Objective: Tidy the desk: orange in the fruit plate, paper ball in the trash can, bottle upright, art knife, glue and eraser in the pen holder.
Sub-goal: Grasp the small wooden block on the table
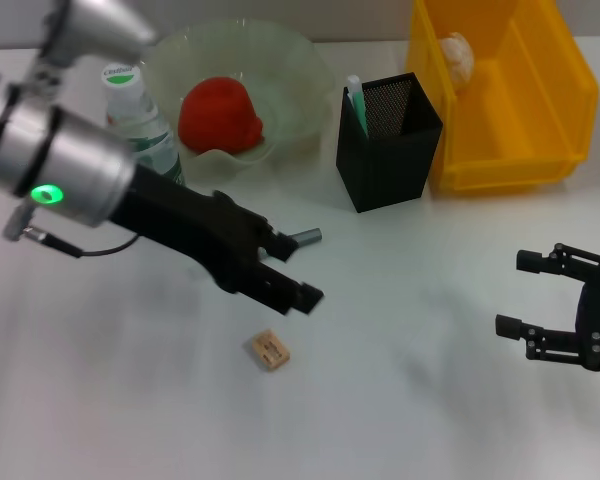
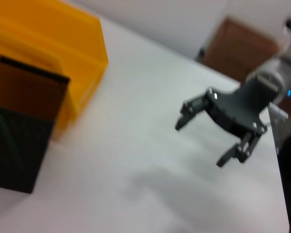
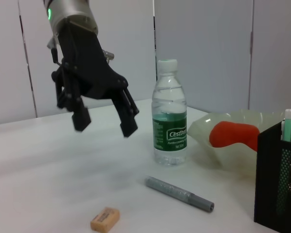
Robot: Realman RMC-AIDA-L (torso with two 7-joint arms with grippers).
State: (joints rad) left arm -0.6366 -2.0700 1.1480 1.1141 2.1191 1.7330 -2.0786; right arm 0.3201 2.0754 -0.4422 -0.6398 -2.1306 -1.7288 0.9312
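Only the right wrist view shows the art knife (image 3: pixel 179 194) whole; left claw (image 3: pixel 105 124) open, empty.

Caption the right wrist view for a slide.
Open left gripper hovers above the eraser and art knife, beside the upright bottle.

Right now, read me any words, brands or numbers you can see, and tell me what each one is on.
"Cestbon": white brand name on the green label of the bottle.
Smaller print under it on the label: too small to read.
Eraser: dark marks on top, too blurred to read.
Nothing readable anywhere else.
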